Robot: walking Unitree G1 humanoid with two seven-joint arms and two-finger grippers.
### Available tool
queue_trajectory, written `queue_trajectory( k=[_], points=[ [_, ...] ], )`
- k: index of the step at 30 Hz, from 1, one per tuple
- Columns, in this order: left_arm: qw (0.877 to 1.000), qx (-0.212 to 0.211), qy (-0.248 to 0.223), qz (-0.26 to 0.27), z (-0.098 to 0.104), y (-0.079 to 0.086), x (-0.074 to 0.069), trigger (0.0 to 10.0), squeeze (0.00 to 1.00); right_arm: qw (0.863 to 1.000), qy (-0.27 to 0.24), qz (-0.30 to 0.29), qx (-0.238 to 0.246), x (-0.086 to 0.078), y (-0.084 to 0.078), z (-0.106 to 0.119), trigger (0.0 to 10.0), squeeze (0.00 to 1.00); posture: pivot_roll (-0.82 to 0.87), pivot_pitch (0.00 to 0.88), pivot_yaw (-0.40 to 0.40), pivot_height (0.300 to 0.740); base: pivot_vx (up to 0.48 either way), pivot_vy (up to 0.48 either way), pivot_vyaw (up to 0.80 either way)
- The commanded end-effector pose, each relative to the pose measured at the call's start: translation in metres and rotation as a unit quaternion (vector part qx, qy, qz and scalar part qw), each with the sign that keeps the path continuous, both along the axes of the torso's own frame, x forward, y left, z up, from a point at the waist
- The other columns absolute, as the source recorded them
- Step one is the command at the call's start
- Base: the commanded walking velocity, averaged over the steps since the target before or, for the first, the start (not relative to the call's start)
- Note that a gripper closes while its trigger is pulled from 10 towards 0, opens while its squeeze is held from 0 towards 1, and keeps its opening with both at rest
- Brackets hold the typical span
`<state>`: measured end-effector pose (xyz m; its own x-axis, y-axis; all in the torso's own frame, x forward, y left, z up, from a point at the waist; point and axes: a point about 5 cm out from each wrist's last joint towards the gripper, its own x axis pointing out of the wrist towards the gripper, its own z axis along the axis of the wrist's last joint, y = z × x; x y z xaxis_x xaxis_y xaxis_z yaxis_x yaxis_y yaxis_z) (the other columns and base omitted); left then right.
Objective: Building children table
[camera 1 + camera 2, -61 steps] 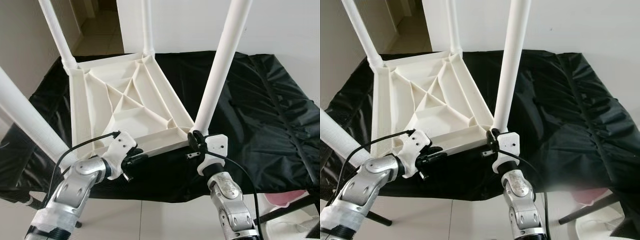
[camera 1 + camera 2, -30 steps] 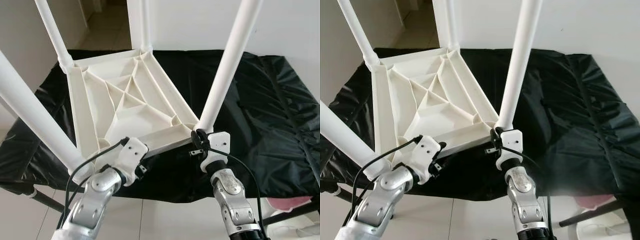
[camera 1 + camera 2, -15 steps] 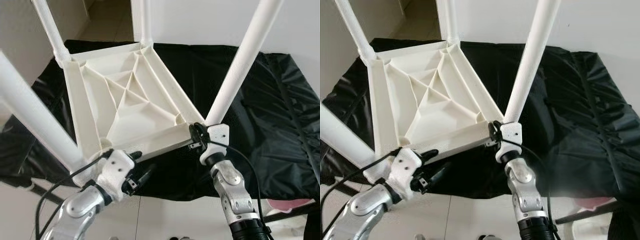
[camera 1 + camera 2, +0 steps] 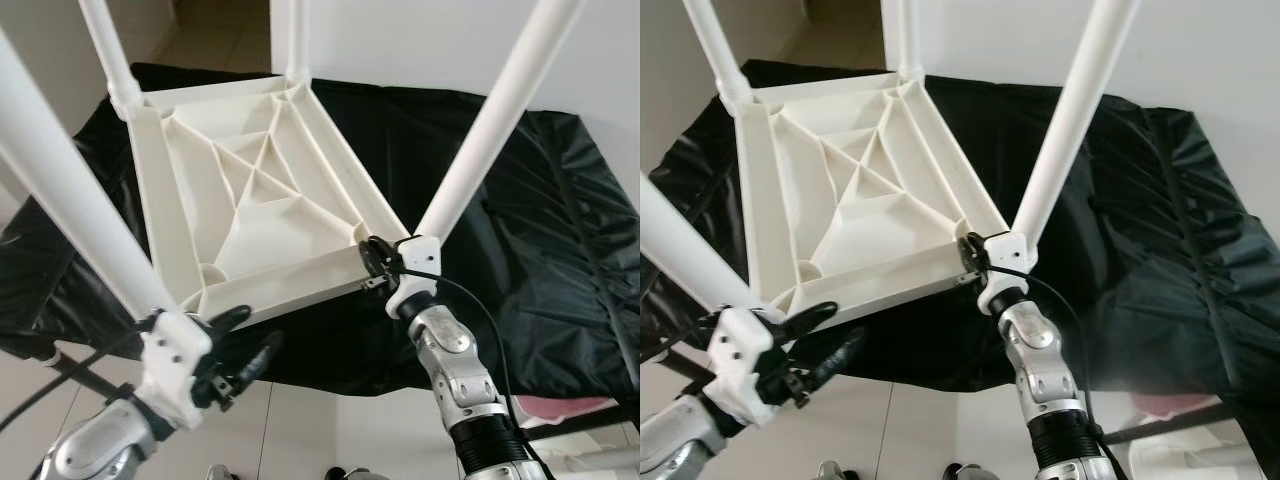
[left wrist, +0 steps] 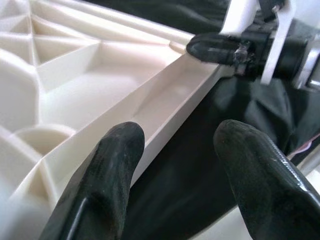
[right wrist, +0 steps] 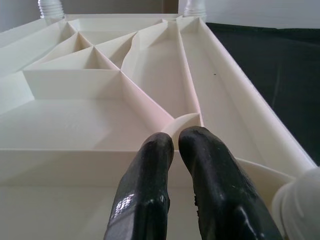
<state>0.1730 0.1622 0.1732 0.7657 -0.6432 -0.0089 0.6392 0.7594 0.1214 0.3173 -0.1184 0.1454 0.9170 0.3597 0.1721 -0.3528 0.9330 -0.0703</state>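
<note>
Nearest the robot, the left gripper [image 4: 240, 345] hangs with its two black fingers [image 5: 107, 175] spread apart, one just above the near rim of the children table [image 4: 250, 215] by the left corner, the other below it. The right gripper [image 4: 372, 262] has its fingers pressed together on the same rim at the near right corner, just beside the base of a leg [image 4: 490, 125]. The table is white plastic, lying upside down – its underside a web of raised ribs and triangular pockets, its four round legs pointing up. It rests on a crinkled black sheet [image 4: 520, 230] spread over a low frame. Beyond – pale floor tiles and a white wall [image 4: 400, 40]. No writing can be read.
</note>
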Motion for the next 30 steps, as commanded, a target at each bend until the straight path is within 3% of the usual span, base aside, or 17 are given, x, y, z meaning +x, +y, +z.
queue_trajectory(
  k=[1,3,5,7,11,12,13,18,19,21,23,24,26,27,28,29,30],
  points=[
    [0.995,0.023,0.028,-0.089,0.0,0.003,-0.015,10.0,0.0,1.0,0.004,-0.005,0.006,0.003,-0.002,-0.003,10.0,0.0,0.17,0.132,-0.063,0.74,0.0,0.0,0.0],
    [0.994,0.034,0.041,-0.091,0.0,0.009,-0.019,10.0,0.0,1.0,0.004,-0.005,0.007,0.005,-0.002,-0.002,10.0,0.0,0.17,0.132,-0.063,0.74,0.0,0.0,0.0],
    [0.991,0.066,0.09,-0.074,-0.002,0.03,-0.027,10.0,0.0,1.0,0.001,-0.004,0.011,0.008,0.001,-0.001,10.0,0.0,0.18,0.127,-0.06,0.74,0.0,0.0,0.0],
    [0.989,0.076,0.104,-0.067,-0.001,0.039,-0.03,10.0,0.0,1.0,0.001,-0.003,0.012,0.009,0.002,0.0,10.0,0.0,0.19,0.123,-0.059,0.74,0.0,0.0,0.0],
    [0.988,0.09,0.107,-0.06,0.005,0.048,-0.032,10.0,0.0,1.0,0.001,-0.002,0.013,0.01,0.003,-0.001,10.0,0.0,0.19,0.122,-0.056,0.74,0.0,0.0,0.0],
    [0.987,0.113,0.102,-0.043,0.013,0.062,-0.032,10.0,0.0,1.0,0.001,-0.003,0.016,0.01,0.003,-0.002,10.0,0.0,0.2,0.115,-0.05,0.74,0.0,0.0,0.0],
    [0.987,0.113,0.102,-0.043,0.013,0.062,-0.032,10.0,0.0,1.0,0.001,-0.003,0.016,0.01,0.003,-0.002,10.0,0.0,0.2,0.115,-0.05,0.74,0.0,0.0,0.0],
    [0.978,0.175,0.113,0.021,0.029,0.103,-0.039,10.0,0.0,1.0,0.002,-0.01,0.024,0.009,0.003,-0.004,10.0,0.0,0.21,0.116,-0.034,0.74,0.0,0.0,0.0],
    [0.978,0.175,0.113,0.021,0.029,0.103,-0.039,10.0,0.0,1.0,0.002,-0.01,0.024,0.009,0.003,-0.004,10.0,0.0,0.21,0.116,-0.034,0.74,0.0,0.0,0.0],
    [0.966,0.215,0.115,0.092,0.029,0.136,-0.032,10.0,0.0,1.0,0.002,-0.011,0.027,0.009,0.003,-0.006,10.0,0.0,0.21,0.122,-0.028,0.74,0.0,0.0,0.0],
    [0.961,0.227,0.107,0.117,0.03,0.146,-0.027,10.0,0.0,1.0,0.001,-0.01,0.028,0.009,0.004,-0.006,10.0,0.0,0.2,0.13,-0.027,0.74,0.0,0.0,0.0],
    [0.96,0.222,0.076,0.153,0.033,0.154,-0.014,10.0,0.0,1.0,-0.001,-0.008,0.029,0.007,0.005,-0.006,10.0,0.0,0.2,0.133,-0.022,0.74,0.0,0.0,0.0],
    [0.96,0.222,0.076,0.153,0.033,0.154,-0.014,10.0,0.0,1.0,-0.001,-0.008,0.029,0.007,0.005,-0.006,10.0,0.0,0.2,0.133,-0.022,0.74,0.0,0.0,0.0],
    [0.96,0.214,0.052,0.175,0.035,0.156,-0.003,10.0,0.0,1.0,-0.002,-0.007,0.03,0.006,0.007,-0.007,10.0,0.0,0.19,0.131,-0.017,0.74,0.0,0.0,0.0],
    [0.96,0.214,0.052,0.175,0.035,0.156,-0.003,10.0,0.0,1.0,-0.002,-0.007,0.03,0.006,0.007,-0.007,10.0,0.0,0.19,0.131,-0.017,0.74,0.0,0.0,0.0],
    [0.965,0.183,0.019,0.186,0.035,0.148,0.018,10.0,0.0,0.999,-0.004,-0.006,0.032,0.0,0.009,-0.008,10.0,0.0,0.16,0.13,-0.009,0.74,0.0,0.0,0.0],
    [0.965,0.178,0.004,0.191,0.034,0.143,0.026,10.0,0.0,0.999,-0.005,-0.007,0.033,-0.003,0.009,-0.008,10.0,0.0,0.16,0.132,-0.005,0.74,0.0,0.0,0.0]
  ],
)
